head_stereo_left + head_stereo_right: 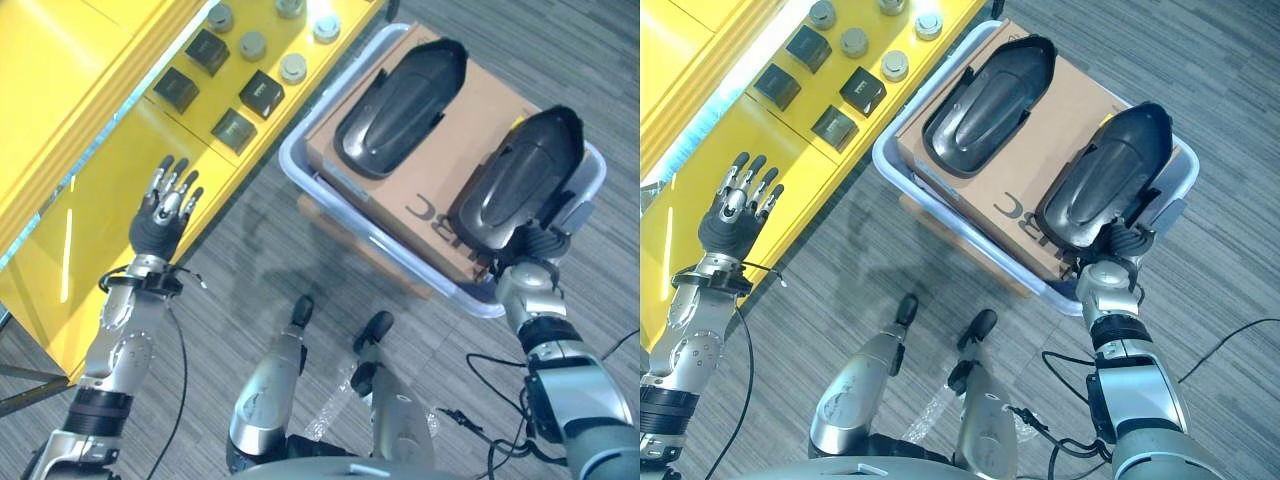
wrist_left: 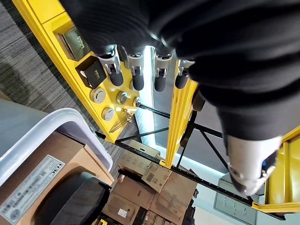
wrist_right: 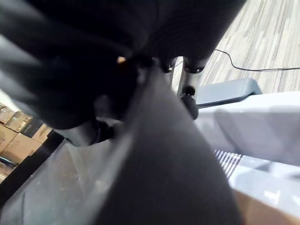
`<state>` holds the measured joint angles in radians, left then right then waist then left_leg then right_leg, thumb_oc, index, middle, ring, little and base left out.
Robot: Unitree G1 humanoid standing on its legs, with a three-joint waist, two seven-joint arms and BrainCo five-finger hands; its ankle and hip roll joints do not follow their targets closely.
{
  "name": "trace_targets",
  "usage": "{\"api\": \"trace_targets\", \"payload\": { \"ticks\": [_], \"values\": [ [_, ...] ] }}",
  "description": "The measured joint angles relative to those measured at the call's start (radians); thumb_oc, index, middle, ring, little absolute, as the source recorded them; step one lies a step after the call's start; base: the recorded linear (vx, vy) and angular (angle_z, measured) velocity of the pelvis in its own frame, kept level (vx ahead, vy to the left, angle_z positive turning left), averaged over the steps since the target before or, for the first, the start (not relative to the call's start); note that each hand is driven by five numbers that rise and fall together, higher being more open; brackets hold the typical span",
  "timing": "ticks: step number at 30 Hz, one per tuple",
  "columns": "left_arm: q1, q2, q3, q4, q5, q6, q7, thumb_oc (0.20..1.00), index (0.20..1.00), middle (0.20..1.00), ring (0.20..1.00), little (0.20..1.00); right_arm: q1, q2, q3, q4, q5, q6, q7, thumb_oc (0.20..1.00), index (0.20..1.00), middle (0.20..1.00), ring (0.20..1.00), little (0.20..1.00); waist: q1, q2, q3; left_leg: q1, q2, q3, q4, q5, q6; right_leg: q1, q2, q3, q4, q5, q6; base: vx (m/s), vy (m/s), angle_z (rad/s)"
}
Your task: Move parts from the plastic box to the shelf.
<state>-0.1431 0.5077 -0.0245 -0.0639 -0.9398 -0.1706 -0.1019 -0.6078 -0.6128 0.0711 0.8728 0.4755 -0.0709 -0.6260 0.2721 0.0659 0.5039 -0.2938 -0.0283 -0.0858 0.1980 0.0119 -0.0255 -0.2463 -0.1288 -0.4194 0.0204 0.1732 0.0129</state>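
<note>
Right hand (image 1: 1118,243) at near end of right black part (image 1: 1108,175), fingers curled round its edge. Part lies on the cardboard (image 1: 1035,200) in the plastic box (image 1: 902,175), second black part (image 1: 985,92) beside it. Left hand (image 1: 735,212) spread open over yellow shelf (image 1: 700,60), holding nothing; bare floor between.

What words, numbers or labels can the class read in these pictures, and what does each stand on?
Cardboard box: large dark letters, upside down and cut off by the dark part; no whole word reads.
White label on that box: too small to read.
Small dark box on the yellow shelf: pale print, too blurred to read.
</note>
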Motion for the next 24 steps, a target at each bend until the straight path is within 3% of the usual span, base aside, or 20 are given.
{"api": "trace_targets", "payload": {
  "ticks": [2, 9, 12, 13, 17, 20, 24],
  "values": [
    [0.001, 0.000, 0.002, -0.006, 0.001, 0.000, -0.001, 1.000, 1.000, 1.000, 1.000, 1.000, 0.017, 0.000, -0.004, -0.073, 0.008, -0.010, -0.010, 0.200, 0.200, 0.200, 0.200, 0.200, 0.000, 0.000, 0.002, 0.008, 0.000, 0.000, -0.010, 0.004, -0.001, 0.004, 0.000, 0.000, -0.002, 0.001, -0.001, 0.02, -0.007, 0.00],
    [0.051, 0.001, 0.048, -0.117, 0.002, 0.015, -0.041, 1.000, 1.000, 1.000, 1.000, 1.000, 0.151, 0.015, -0.058, -0.606, -0.013, -0.042, -0.043, 0.200, 0.200, 0.200, 0.200, 0.200, -0.012, -0.007, 0.009, 0.109, 0.001, 0.004, -0.054, 0.003, 0.000, 0.086, 0.006, 0.010, -0.017, -0.001, 0.000, 0.07, 0.001, -0.01],
    [0.002, 0.002, 0.070, -0.174, 0.001, 0.026, -0.059, 1.000, 1.000, 1.000, 1.000, 1.000, 0.149, 0.019, -0.045, -0.756, -0.078, -0.062, -0.037, 0.200, 0.200, 0.200, 0.200, 0.200, -0.030, -0.015, 0.003, 0.210, 0.002, 0.016, -0.082, -0.008, 0.006, 0.179, 0.009, 0.025, -0.033, -0.009, 0.011, 0.10, 0.021, -0.13],
    [-0.006, 0.002, 0.069, -0.184, 0.001, 0.036, -0.063, 1.000, 1.000, 1.000, 1.000, 1.000, 0.151, 0.021, -0.043, -0.774, -0.090, -0.062, -0.035, 0.200, 0.200, 0.200, 0.200, 0.200, -0.034, -0.028, -0.023, 0.204, 0.003, 0.022, -0.081, -0.017, 0.006, 0.174, 0.009, 0.030, -0.033, -0.018, 0.023, 0.08, 0.033, -0.14],
    [-0.049, 0.000, 0.012, -0.191, 0.003, 0.126, -0.041, 1.000, 1.000, 1.000, 1.000, 1.000, 0.150, 0.056, -0.032, -0.779, -0.121, -0.058, -0.029, 0.200, 0.200, 0.200, 0.200, 0.200, -0.066, -0.071, -0.113, 0.237, 0.004, 0.052, -0.089, -0.022, 0.011, 0.184, 0.009, 0.056, -0.035, -0.013, 0.016, 0.08, 0.022, -0.21],
    [-0.113, -0.026, -0.059, -0.158, 0.003, 0.183, -0.028, 1.000, 1.000, 1.000, 1.000, 1.000, 0.144, 0.061, 0.005, -0.778, -0.130, -0.054, -0.028, 0.200, 0.200, 0.200, 0.200, 0.200, -0.102, -0.071, -0.151, 0.272, 0.002, 0.063, -0.103, -0.024, 0.012, 0.207, 0.009, 0.065, -0.046, -0.011, 0.015, 0.09, 0.023, -0.11],
    [-0.285, -0.090, -0.214, -0.061, 0.000, 0.253, 0.084, 1.000, 1.000, 1.000, 1.000, 1.000, 0.095, 0.102, 0.145, -0.762, -0.130, -0.013, -0.009, 0.200, 0.200, 0.200, 0.200, 0.200, -0.147, -0.062, -0.209, 0.335, 0.009, 0.093, -0.121, -0.035, 0.016, 0.255, 0.019, 0.094, -0.060, -0.012, 0.017, 0.10, 0.009, -0.23]
  ]
}}
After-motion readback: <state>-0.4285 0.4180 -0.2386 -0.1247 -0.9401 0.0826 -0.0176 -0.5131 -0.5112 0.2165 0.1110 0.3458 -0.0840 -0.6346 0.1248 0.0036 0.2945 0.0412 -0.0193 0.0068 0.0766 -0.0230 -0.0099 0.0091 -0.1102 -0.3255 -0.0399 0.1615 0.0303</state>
